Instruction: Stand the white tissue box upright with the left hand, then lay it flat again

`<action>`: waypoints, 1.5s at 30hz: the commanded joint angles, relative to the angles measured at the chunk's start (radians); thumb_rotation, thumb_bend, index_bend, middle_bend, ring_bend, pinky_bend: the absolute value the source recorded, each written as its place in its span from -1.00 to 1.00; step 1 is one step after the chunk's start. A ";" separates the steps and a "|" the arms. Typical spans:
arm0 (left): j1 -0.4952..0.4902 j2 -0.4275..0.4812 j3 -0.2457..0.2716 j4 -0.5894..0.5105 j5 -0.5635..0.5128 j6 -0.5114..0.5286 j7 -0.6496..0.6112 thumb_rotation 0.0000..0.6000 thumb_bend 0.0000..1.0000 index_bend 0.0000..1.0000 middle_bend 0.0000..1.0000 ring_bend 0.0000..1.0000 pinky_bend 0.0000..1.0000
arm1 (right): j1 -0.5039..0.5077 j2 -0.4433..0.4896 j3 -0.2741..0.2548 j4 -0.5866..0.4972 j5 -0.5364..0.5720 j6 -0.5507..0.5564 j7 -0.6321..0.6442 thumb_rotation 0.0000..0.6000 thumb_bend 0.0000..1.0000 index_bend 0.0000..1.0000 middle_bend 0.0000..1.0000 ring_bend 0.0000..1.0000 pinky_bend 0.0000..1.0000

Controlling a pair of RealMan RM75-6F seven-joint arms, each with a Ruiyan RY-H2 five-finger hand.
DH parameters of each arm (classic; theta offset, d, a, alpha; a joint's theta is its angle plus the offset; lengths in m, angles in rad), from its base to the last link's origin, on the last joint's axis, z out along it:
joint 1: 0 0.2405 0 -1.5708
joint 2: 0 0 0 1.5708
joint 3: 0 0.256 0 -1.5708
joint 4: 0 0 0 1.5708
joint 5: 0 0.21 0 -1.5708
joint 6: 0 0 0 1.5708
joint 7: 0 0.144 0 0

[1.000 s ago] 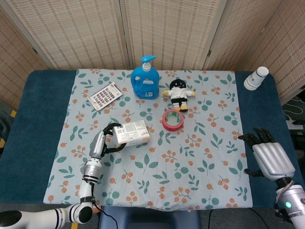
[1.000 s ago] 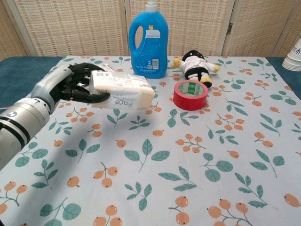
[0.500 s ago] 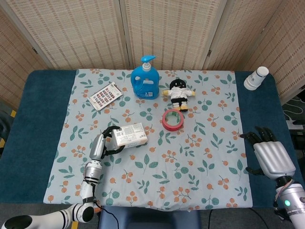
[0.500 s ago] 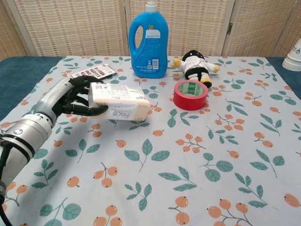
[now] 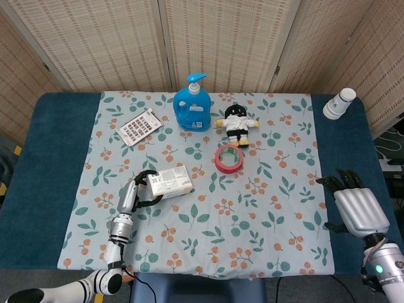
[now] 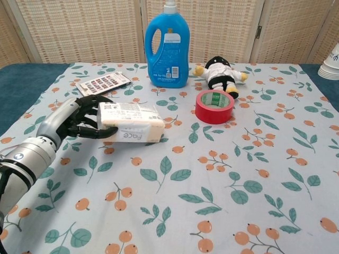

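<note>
The left hand (image 6: 79,119) grasps one end of the white rectangular tissue box (image 6: 131,122), which is held just above the floral tablecloth (image 6: 222,174), stretching away from the fingers. The right hand (image 5: 357,208) hovers far off, released, fingers spread.

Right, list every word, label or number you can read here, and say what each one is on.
"Face", printed upside down on the front side of the white tissue box, which the left hand holds.
Blue detergent bottle: label print too small to read.
Flat printed packet: too small to read.
Red tape roll: no readable text.
</note>
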 commanded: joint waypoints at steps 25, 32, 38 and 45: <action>-0.003 0.211 -0.012 -0.237 -0.020 -0.180 0.067 1.00 -0.82 -1.00 -1.00 -1.00 -0.69 | -0.005 -0.005 -0.001 -0.003 -0.014 0.019 0.010 1.00 -0.89 -0.61 -0.66 -1.00 -1.00; 0.015 0.293 -0.019 -0.360 -0.031 -0.164 0.116 1.00 -0.83 -1.00 -1.00 -1.00 -0.69 | -0.011 0.002 -0.002 -0.008 -0.032 0.025 0.025 1.00 -0.89 -0.61 -0.66 -1.00 -1.00; 0.033 0.392 -0.033 -0.501 -0.046 -0.140 0.177 1.00 -0.83 -1.00 -1.00 -1.00 -0.69 | -0.015 0.014 -0.002 -0.011 -0.045 0.024 0.047 1.00 -0.89 -0.61 -0.67 -1.00 -1.00; 0.036 0.531 -0.069 -0.626 -0.140 -0.090 0.414 1.00 -0.47 -1.00 -1.00 -1.00 -0.66 | -0.030 0.037 -0.005 -0.027 -0.091 0.034 0.082 1.00 -0.89 -0.61 -0.67 -1.00 -1.00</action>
